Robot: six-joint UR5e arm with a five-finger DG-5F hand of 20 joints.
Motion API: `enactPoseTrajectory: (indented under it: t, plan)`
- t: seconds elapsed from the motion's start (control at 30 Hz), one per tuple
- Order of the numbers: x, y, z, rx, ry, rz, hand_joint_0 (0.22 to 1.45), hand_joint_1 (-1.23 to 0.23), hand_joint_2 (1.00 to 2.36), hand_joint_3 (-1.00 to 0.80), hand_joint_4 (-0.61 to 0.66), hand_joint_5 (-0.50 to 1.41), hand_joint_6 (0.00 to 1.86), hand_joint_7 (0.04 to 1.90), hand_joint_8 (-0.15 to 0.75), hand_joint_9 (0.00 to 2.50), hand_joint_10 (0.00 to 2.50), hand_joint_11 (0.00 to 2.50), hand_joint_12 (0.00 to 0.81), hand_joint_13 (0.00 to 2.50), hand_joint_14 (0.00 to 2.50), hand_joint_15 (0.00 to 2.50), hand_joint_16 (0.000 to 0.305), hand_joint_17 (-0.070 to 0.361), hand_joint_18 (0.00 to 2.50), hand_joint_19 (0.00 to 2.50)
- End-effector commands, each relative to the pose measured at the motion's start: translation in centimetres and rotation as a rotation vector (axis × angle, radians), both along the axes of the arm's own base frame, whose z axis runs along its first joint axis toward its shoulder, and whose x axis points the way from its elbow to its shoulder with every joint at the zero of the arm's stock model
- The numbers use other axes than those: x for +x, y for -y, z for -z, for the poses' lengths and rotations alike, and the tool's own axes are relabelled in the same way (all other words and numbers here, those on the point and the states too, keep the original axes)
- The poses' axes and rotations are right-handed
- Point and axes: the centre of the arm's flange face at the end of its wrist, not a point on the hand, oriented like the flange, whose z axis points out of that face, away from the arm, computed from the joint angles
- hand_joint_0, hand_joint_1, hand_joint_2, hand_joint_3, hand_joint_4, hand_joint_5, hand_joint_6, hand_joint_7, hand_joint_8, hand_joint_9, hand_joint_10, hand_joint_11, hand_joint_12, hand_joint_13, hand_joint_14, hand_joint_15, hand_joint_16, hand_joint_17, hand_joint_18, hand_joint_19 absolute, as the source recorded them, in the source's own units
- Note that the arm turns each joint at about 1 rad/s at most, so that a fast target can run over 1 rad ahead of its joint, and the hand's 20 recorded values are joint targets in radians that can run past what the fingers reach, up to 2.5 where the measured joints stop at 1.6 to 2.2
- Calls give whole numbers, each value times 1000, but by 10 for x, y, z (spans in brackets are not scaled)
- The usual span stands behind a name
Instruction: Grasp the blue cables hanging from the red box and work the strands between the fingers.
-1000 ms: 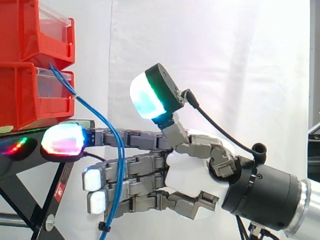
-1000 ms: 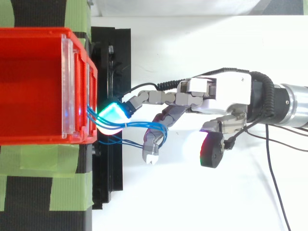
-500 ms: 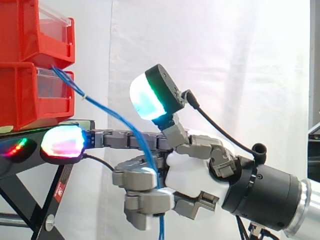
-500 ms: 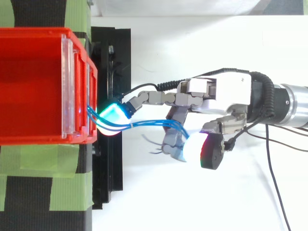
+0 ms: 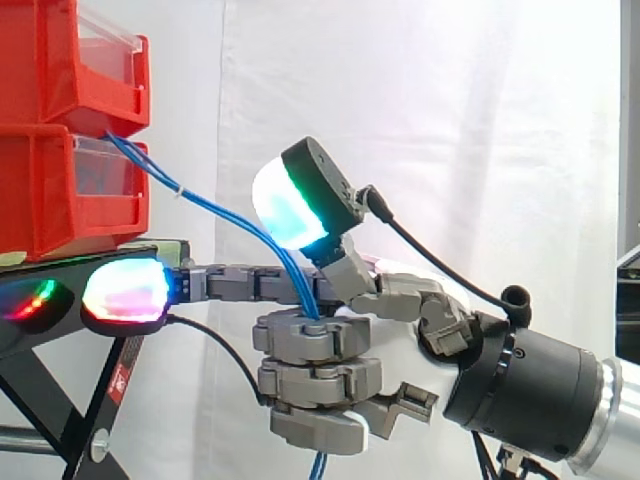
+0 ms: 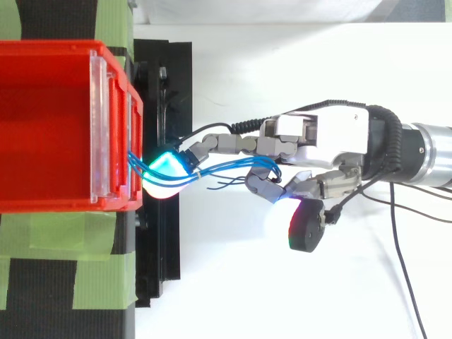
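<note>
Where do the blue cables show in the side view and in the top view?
Side view: the blue cables slope from the red bins at upper left down to the centre, into the curled fingers of the hand; an end hangs out below.
Top view: the blue cables run from the bins' front, left of centre, rightward into the curled fingers.
Shared landmark: the red bins' front, where the cables start.

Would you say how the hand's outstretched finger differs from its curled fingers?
The outstretched finger lies straight, out to the black stand; the curled fingers fold inward. The blue cables merely pass the outstretched finger, but the curled fingers grip them. Both belong to one hand.
</note>
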Motion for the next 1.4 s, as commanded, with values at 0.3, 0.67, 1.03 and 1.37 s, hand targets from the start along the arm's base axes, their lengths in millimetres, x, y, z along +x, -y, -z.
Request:
enactPoseTrajectory:
  t: [0.3, 0.67, 1.03, 1.37]
  plan:
    - [2, -1, 0, 11, -16, -1, 755, -516, 1000, -1000, 375, -24, 8, 741, 429, 1014, 2500, 2226, 621, 1547, 2500, 1547, 249, 187, 2100, 980]
    - [8, -3, 6, -13, -169, -12, 738, -523, 1000, -1000, 411, 43, 9, 758, 502, 1319, 2500, 2500, 651, 1839, 2500, 1572, 255, 191, 2500, 852]
    - [8, -4, 4, -21, -156, -35, 735, -523, 1000, -1000, 405, 42, 9, 776, 511, 1342, 2500, 2500, 643, 1845, 2500, 1586, 252, 189, 2500, 871]
    - [8, 1, 5, -18, -161, -32, 736, -523, 1000, -1000, 398, 59, 11, 841, 503, 1348, 2500, 2500, 629, 1828, 2500, 1555, 252, 189, 2500, 852]
